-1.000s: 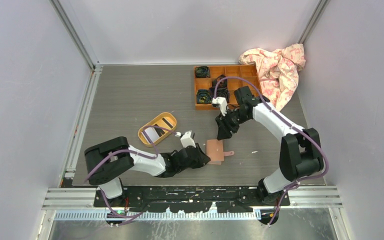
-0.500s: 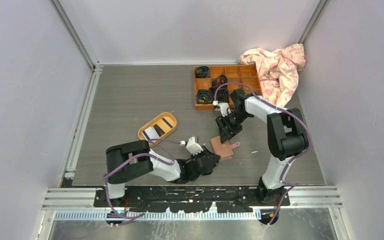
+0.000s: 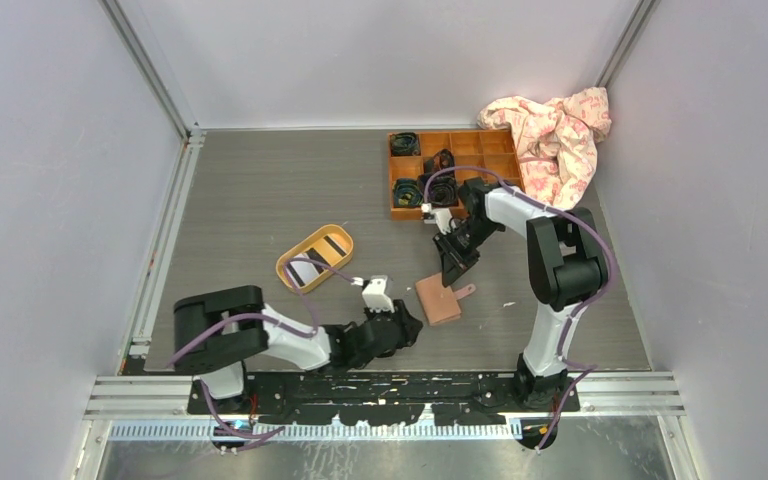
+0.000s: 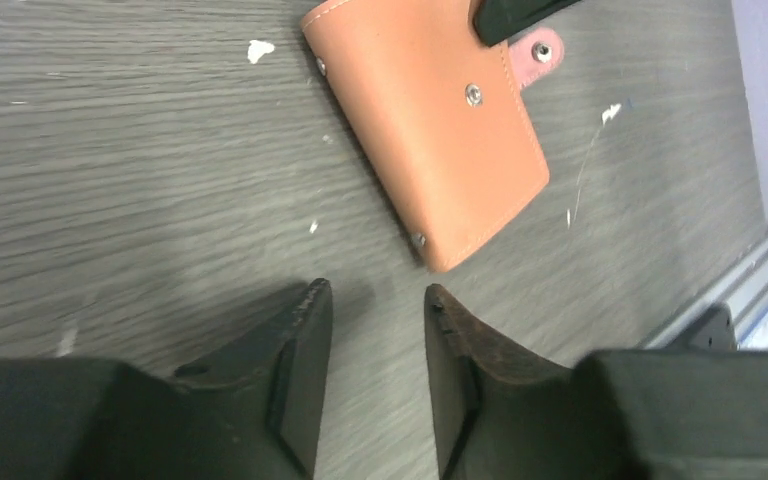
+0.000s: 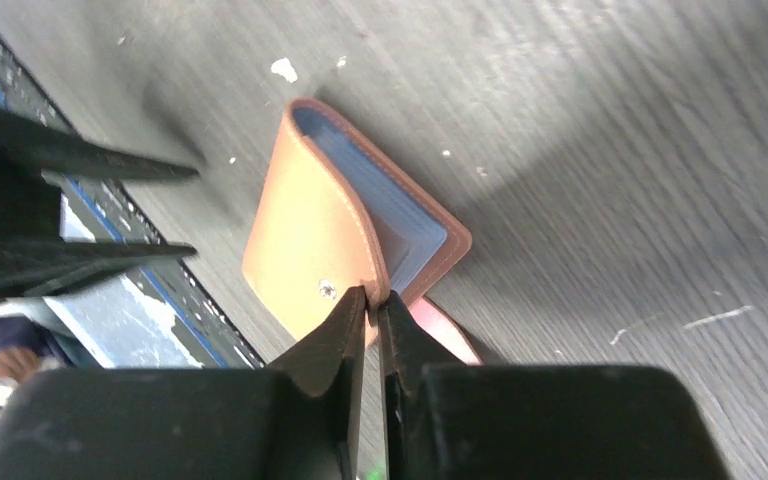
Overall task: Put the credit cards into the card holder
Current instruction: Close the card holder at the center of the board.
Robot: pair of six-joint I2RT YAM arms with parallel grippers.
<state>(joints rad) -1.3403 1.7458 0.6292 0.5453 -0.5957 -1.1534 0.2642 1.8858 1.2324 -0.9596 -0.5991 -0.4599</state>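
Observation:
The salmon-pink card holder [image 3: 438,298] lies on the table between the two arms, its cover lifted a little so the bluish pockets [image 5: 400,220] show. My right gripper [image 5: 372,298] is shut on the edge of the top cover, beside the snap; the pink snap tab [image 5: 447,338] lies beneath it. My left gripper [image 4: 375,290] is open just short of the holder's [image 4: 430,120] near corner, only table between its fingers. The credit cards [image 3: 305,268] lie in the yellow oval tray [image 3: 290,275], left of the holder.
An orange-brown wooden compartment box [image 3: 490,145] with dark coiled items stands at the back right. A pink patterned cloth [image 3: 555,135] is bunched beside it. The metal base rail [image 3: 390,385] runs along the near table edge, close behind the left gripper.
My right gripper has closed on the card holder's cover. My left gripper has opened and pulled back from the holder. The holder has turned slightly.

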